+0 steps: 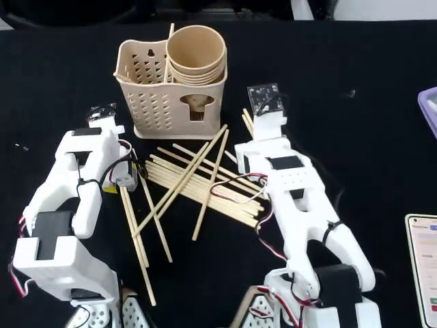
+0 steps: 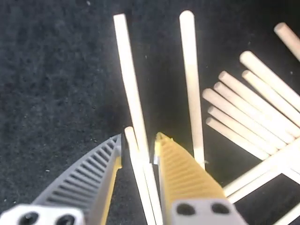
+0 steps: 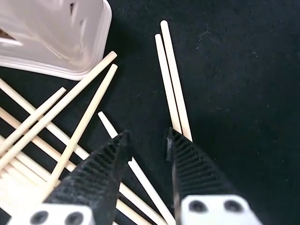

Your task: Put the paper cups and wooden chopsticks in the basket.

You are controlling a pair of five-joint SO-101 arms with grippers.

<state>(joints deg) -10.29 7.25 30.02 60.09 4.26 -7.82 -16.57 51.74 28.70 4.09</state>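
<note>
Basket [image 1: 158, 102]: standing up at the far middle of the black counter [image 1: 355, 150]; light brown, with little holes in its walls.
In the basket: a stack of paper cups [image 1: 196, 51], one inside the other, mouths up, on the side nearer the right arm; one lone chopstick [image 1: 168, 44] standing beside the stack, its tip poking over the rim.
Loose chopsticks [image 1: 205, 188]: many lying flat on the counter just in front of the basket, between the two arms; most side by side in a bunch, a few crossed over them, some with tips close to the basket's front wall.
Left arm [image 1: 75, 184]: white, bent low at the left end of the pile.
Left gripper [image 2: 139, 138]: one grey jaw and one yellow jaw, down at the counter, closing around two chopsticks [image 2: 136, 122] that lie in the gap between them.
Right arm [image 1: 300, 205]: white, at the right end of the pile, near the basket.
Right gripper [image 3: 147, 135]: black jaws spread apart, holding nothing, above the counter; one thin stick [image 3: 140, 180] on the counter below the gap; a side-by-side pair [image 3: 169, 75] running out past one jaw; a corner of the basket [image 3: 61, 42] nearby.
Off to the right edge: a phone [image 1: 423, 266] and a bit of a purple thing [image 1: 429, 109].
</note>
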